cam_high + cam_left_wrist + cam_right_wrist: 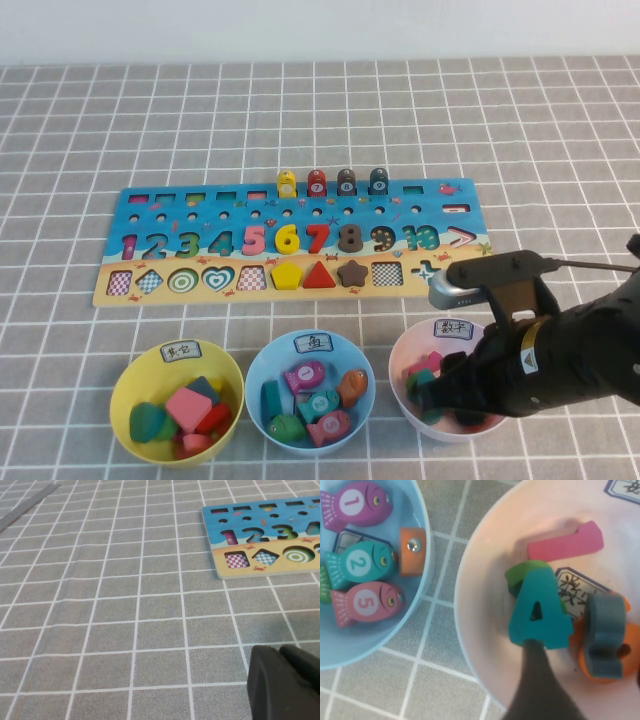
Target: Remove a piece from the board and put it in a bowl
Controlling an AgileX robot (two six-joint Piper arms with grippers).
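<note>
Right hand [450, 392] over bowl [405, 352]; left hand [285, 685] above table.

The piece [605, 632], a chunky slate blue-grey wooden numeral 9, lies inside the pale-pink bowl [485, 580], resting on an orange piece beside a teal numeral 4. The bowl [415, 345] is round, whitish-pink plastic, with a small white label of two characters on its far rim; it stands just in front of the board's right end. The board [290, 245] is a long flat rectangle lying flat, blue sea print above a sandy strip, with rows of numerals and shapes.

The right gripper [450, 395] hangs over the bowl. The left gripper [285, 685] is raised over the table, near the board's left end.
</note>
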